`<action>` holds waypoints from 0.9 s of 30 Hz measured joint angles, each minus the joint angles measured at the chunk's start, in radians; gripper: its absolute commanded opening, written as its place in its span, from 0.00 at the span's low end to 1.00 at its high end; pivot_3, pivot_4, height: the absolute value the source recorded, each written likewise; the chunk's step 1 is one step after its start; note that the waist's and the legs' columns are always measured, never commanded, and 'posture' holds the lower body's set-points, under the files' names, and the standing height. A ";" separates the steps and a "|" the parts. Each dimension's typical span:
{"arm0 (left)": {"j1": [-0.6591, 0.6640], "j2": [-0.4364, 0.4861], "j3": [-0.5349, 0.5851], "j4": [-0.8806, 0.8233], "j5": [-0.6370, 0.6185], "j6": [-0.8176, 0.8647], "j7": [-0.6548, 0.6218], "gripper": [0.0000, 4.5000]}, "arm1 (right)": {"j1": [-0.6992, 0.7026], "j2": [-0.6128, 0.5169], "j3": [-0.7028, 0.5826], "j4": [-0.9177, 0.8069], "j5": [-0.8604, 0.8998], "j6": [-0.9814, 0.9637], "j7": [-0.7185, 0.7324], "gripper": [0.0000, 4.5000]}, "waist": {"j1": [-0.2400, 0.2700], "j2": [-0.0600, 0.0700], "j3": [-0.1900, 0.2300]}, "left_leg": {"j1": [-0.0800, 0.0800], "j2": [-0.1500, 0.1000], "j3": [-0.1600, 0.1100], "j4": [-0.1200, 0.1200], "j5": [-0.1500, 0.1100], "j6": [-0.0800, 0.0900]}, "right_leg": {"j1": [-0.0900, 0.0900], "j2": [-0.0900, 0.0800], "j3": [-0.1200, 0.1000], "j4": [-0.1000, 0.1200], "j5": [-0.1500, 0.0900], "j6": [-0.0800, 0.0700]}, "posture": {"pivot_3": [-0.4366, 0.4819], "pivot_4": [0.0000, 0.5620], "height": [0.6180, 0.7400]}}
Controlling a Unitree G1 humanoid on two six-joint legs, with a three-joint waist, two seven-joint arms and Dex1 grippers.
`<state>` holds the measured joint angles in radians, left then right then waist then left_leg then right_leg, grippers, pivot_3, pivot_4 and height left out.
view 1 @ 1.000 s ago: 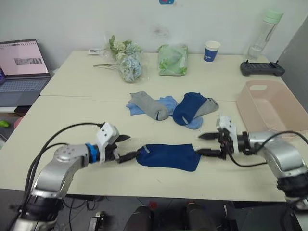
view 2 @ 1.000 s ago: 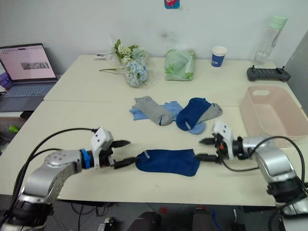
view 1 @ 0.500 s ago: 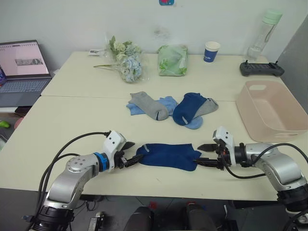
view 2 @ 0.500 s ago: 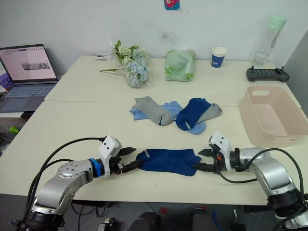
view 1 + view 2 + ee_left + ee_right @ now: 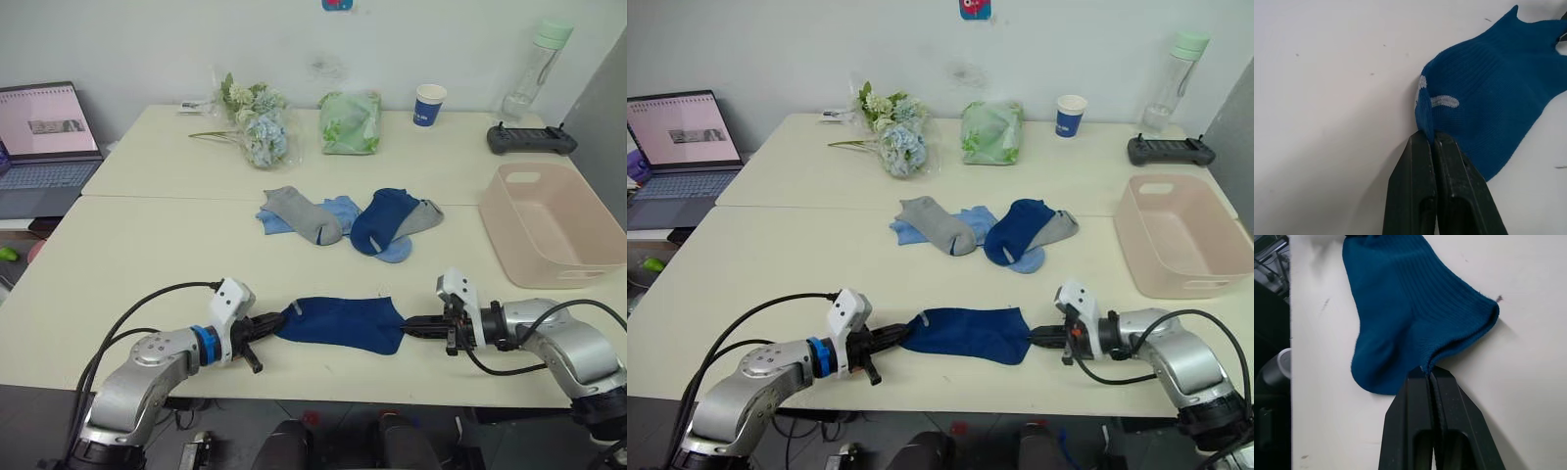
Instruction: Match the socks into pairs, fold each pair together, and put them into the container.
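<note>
A navy sock lies flat near the table's front edge. My left gripper is shut on its left end, the fingers pinching a fold of the edge beside the grey marks. At the sock's other end my right gripper is shut as well, nipping the knit between its fingers. Further back lies a heap of socks: a grey one, two light blue ones, a second navy one and another grey one. The pale pink container stands at the right.
Along the back stand a laptop, a bunch of flowers, a green bag, a blue paper cup, a bottle and a black controller. A seam divides the two tabletops.
Both grippers, open a second ago, moved in to the navy sock's ends and shut on them. The heap of socks has not moved.
</note>
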<state>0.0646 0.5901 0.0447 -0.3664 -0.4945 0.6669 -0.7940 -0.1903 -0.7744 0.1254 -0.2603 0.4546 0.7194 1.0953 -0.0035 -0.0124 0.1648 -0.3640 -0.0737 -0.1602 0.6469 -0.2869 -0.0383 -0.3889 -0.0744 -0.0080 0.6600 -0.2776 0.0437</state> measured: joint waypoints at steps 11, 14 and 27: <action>0.122 -0.033 0.014 -0.109 -0.066 0.058 0.083 0.01 | 0.041 -0.083 -0.050 -0.083 0.073 0.072 0.015 0.00 | 0.002 0.000 0.000 | 0.000 0.000 0.001 0.000 -0.002 0.004 | 0.001 0.000 -0.001 -0.001 0.000 0.000 | 0.48 0.27 1.00; 0.102 -0.044 -0.013 -0.102 -0.044 0.047 0.101 0.01 | 0.040 -0.076 -0.040 -0.079 0.049 0.056 -0.007 0.00 | 0.003 0.000 0.000 | 0.000 0.000 0.001 0.000 -0.001 0.003 | 0.001 0.000 -0.001 -0.001 0.000 0.000 | 0.48 0.27 1.00; 0.104 -0.044 -0.020 -0.106 -0.037 0.020 0.124 0.49 | 0.032 -0.061 -0.020 0.002 -0.038 -0.056 -0.037 0.53 | 0.002 0.000 0.000 | 0.000 0.000 0.001 0.000 0.000 0.000 | 0.001 0.000 0.000 -0.001 0.000 0.000 | 0.48 0.27 1.00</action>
<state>0.1688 0.5466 0.0252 -0.4726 -0.5311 0.6867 -0.6698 -0.1580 -0.8352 0.1052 -0.2587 0.4163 0.6631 1.0584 -0.0017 -0.0124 0.1648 -0.3638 -0.0736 -0.1591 0.6467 -0.2870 -0.0382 -0.3884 -0.0743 -0.0083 0.6595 -0.2776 0.0437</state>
